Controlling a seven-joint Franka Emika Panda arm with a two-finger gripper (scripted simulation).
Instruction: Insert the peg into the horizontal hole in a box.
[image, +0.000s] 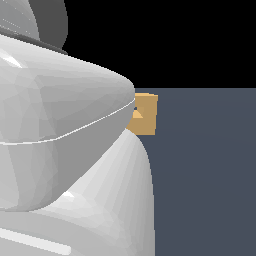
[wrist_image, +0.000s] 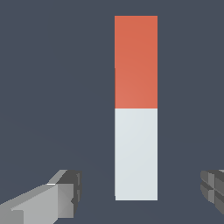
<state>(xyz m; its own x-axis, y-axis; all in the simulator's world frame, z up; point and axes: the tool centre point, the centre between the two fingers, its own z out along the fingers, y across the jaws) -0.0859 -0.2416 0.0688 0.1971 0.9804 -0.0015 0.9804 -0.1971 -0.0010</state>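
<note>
In the wrist view the peg (wrist_image: 136, 107) lies flat on the dark grey surface, one half red-orange, the other pale grey-white. My gripper (wrist_image: 140, 192) hovers above its white end, open, with one fingertip (wrist_image: 65, 192) on each side and well apart from the bar. Nothing is held. In the exterior view the tan box (image: 146, 114) shows only partly behind the arm, and a bit of its hole (image: 137, 114) peeks out at the arm's edge. The peg and gripper are hidden there.
The robot's large white arm body (image: 65, 150) fills the exterior view's left and blocks most of the scene. Dark grey tabletop (image: 205, 170) stretches over the exterior view's right.
</note>
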